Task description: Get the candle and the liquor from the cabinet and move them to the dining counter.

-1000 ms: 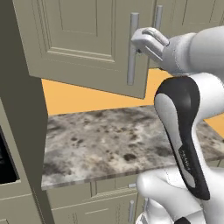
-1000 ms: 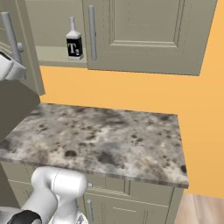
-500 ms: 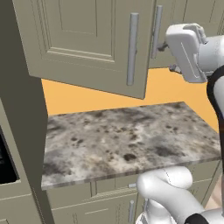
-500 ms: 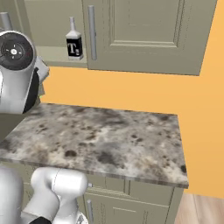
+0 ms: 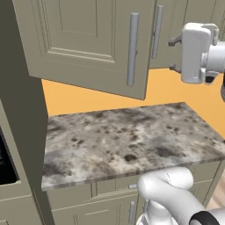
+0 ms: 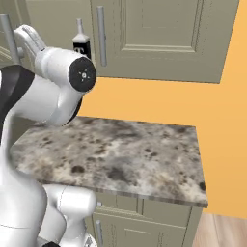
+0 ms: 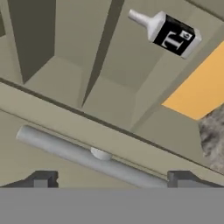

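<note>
The liquor (image 6: 81, 43) stands inside the open cabinet (image 5: 88, 39), a white bottle with a black label and a white "T". In the hand view the liquor (image 7: 171, 33) appears slanted at the top right, on the cabinet shelf (image 7: 109, 100). My gripper (image 5: 175, 55) hovers at cabinet height right of the open door, open, with nothing between its fingers (image 7: 41, 179). A grey bar handle (image 7: 87, 156) crosses just in front of the tips. The candle and the dining counter are out of view.
The open door's bar handle (image 5: 132, 48) juts toward me, with another handle (image 5: 157, 30) behind it. A wall-backed marble worktop (image 5: 132, 140) lies below the cabinet, over drawers. A closed cabinet door (image 6: 164, 34) and an orange wall (image 6: 159, 101) are to the right.
The hand has let go of the open door's handle and swung right, turning to face the cabinet opening. The door stays open and the bottle has not moved.
</note>
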Tool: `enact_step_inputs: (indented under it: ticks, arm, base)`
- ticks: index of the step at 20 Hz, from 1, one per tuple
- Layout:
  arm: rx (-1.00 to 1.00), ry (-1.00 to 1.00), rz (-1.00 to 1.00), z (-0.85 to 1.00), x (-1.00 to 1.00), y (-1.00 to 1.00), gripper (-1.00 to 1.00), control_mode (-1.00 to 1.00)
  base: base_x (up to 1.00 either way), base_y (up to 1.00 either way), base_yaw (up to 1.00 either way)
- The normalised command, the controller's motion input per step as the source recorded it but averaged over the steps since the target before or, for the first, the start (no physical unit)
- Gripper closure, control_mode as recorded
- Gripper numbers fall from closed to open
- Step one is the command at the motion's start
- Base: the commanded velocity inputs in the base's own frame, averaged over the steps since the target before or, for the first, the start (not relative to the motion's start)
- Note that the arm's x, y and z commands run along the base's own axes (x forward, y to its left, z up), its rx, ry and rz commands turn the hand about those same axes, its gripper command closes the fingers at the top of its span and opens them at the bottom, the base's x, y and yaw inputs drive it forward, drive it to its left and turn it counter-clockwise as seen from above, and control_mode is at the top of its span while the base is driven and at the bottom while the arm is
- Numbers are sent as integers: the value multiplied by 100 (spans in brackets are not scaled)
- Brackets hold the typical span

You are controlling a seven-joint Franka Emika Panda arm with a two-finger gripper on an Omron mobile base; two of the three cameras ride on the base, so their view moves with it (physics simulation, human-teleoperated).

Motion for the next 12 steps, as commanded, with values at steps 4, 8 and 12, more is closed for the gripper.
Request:
enact_step_inputs:
  ticks: [4, 8, 12]
  arm:
    - [17, 12, 12, -18, 58, -3, -100, -100]
    - [15, 10, 15, -10, 65, -2, -100, -100]
    - [5, 2, 15, -8, 53, 18, -100, -100]
  base:
    - [0, 0, 0]
    - [0, 0, 0]
    - [0, 0, 0]
